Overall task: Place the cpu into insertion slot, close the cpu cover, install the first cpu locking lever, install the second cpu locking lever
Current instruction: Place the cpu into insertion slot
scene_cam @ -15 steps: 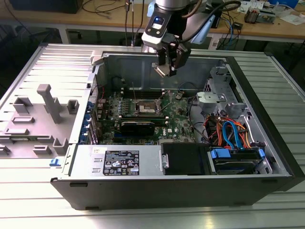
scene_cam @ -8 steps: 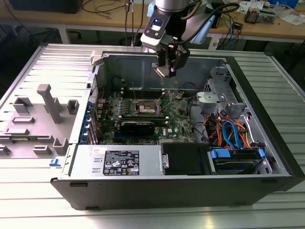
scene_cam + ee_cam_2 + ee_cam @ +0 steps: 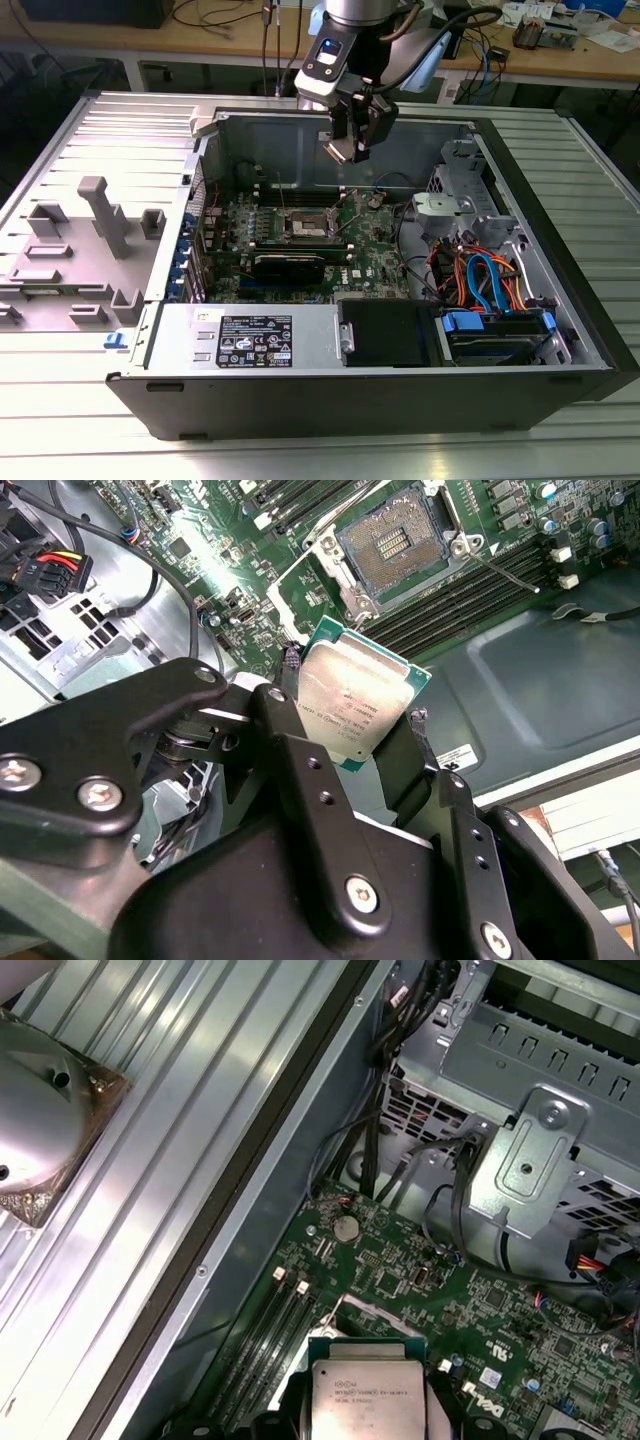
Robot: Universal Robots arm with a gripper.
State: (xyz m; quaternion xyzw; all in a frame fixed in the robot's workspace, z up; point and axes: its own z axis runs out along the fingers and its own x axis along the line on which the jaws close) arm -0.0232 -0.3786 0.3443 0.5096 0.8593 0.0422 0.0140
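1. The cpu [image 3: 360, 695] is off the board, pinched by two opposite edges. Its dull silver top faces the camera in both wrist views.
2. The gripper [image 3: 350, 732] is clenched on the cpu, one black finger on either side. No gap shows at the chip's edges.
3. In the exterior view the gripper [image 3: 350, 148] hangs above the open case, and the cpu [image 3: 339, 150] is tilted rather than lying flat.
4. The insertion slot [image 3: 308, 225] is well apart from the chip. It lies below and somewhat towards the exterior view's left. Judge your move on that drop and sideways offset.
5. The second wrist view gives you what the exterior view cannot: the insertion slot [image 3: 395, 542] has its dark centre uncovered. Here the chip's edges run askew to the slot's rim, so I judge it is not yet squared up.
6. The first wrist view has the cpu [image 3: 365, 1395] over the green circuit board [image 3: 400, 1280], near the long memory slots [image 3: 270, 1335].
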